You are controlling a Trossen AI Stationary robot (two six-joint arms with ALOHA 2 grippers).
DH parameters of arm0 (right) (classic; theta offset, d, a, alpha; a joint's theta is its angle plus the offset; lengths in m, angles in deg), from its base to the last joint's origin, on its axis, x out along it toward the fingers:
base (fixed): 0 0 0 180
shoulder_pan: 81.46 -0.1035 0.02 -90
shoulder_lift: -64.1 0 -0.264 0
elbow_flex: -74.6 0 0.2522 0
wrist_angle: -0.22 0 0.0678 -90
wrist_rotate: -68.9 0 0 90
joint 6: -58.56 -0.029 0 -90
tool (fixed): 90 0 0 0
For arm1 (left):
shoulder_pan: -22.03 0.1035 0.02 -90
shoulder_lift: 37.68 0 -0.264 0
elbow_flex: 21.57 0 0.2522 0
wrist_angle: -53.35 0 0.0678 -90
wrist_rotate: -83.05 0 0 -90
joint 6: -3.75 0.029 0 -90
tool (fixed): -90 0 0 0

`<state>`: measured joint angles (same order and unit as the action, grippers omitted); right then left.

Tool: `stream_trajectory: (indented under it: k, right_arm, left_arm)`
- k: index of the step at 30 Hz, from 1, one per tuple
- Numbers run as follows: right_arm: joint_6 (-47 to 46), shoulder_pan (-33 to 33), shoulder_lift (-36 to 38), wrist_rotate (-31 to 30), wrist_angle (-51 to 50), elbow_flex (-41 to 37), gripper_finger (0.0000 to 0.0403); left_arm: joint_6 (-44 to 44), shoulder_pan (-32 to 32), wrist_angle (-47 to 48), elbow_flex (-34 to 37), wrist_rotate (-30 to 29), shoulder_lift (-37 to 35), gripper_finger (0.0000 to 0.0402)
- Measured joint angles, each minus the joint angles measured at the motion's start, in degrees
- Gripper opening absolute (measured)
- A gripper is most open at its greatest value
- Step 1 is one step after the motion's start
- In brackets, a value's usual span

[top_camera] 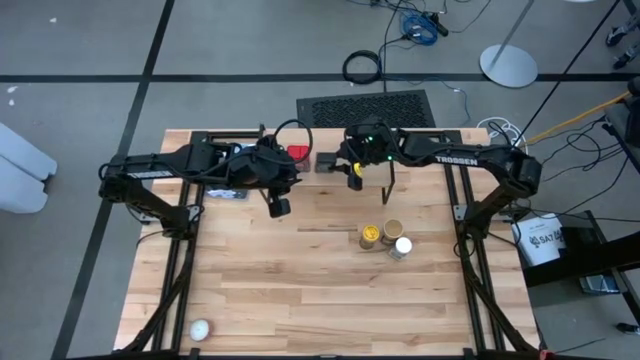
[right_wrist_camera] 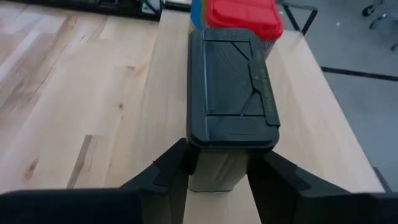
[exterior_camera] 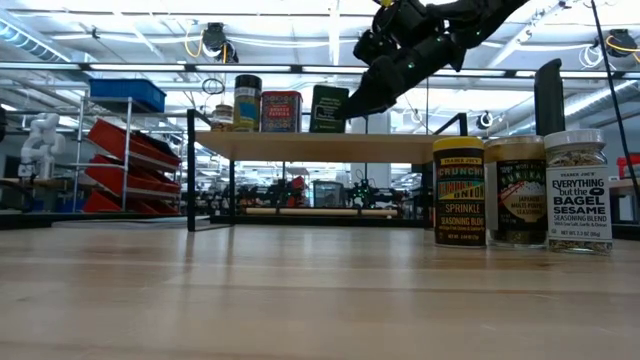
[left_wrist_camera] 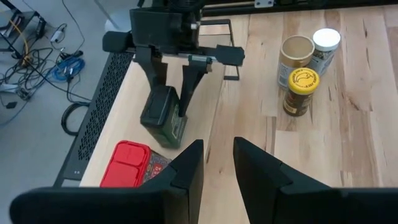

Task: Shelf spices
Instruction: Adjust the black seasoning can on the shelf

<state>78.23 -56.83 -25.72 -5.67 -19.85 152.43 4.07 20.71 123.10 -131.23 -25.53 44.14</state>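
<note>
The shelf (exterior_camera: 300, 147) stands at the table's far edge. On its plank stand a small dark-lidded jar (exterior_camera: 247, 102), a red tin (exterior_camera: 281, 111) and a black square tin (exterior_camera: 328, 108). My right gripper (right_wrist_camera: 219, 165) is shut on the black tin (right_wrist_camera: 233, 106), with the red tin (right_wrist_camera: 239, 18) just beyond it. My left gripper (left_wrist_camera: 217, 163) hangs above the table, in front of the shelf, open with nothing between its fingers. The yellow-lidded jar (top_camera: 370, 236), tan-lidded jar (top_camera: 393, 229) and white-lidded jar (top_camera: 402, 246) stand upright together on the tabletop. My right gripper pinches the black tin's two long sides (right_wrist_camera: 194, 163) just under its lid, at the end nearest the gripper. The fingers (left_wrist_camera: 163, 74) come slanting down from the table's right and near side. The tin stands upright with its bottom (exterior_camera: 328, 130) at the shelf plank.
A flat blue-and-black package (top_camera: 228, 193) lies under the left arm, and a small white ball (top_camera: 200, 329) sits near the table's near left corner. The plank (right_wrist_camera: 298, 93) lies bare to the right of the black tin. Bare tabletop (top_camera: 300, 290) spreads across the near half.
</note>
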Motion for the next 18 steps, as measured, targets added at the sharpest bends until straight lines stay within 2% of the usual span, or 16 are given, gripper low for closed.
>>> stream_trajectory:
  k: [11,18]
  right_arm:
    - [-0.71,0.02,-0.35,-0.25,1.89,0.0,0.0176]
    - [0.03,0.02,-0.34,-0.49,1.84,0.0,0.019]
  left_arm:
    - [0.02,0.0,0.0,0.0,0.33,0.0,0.0097]
    - [0.04,0.0,0.0,0.0,0.35,0.0,0.0097]
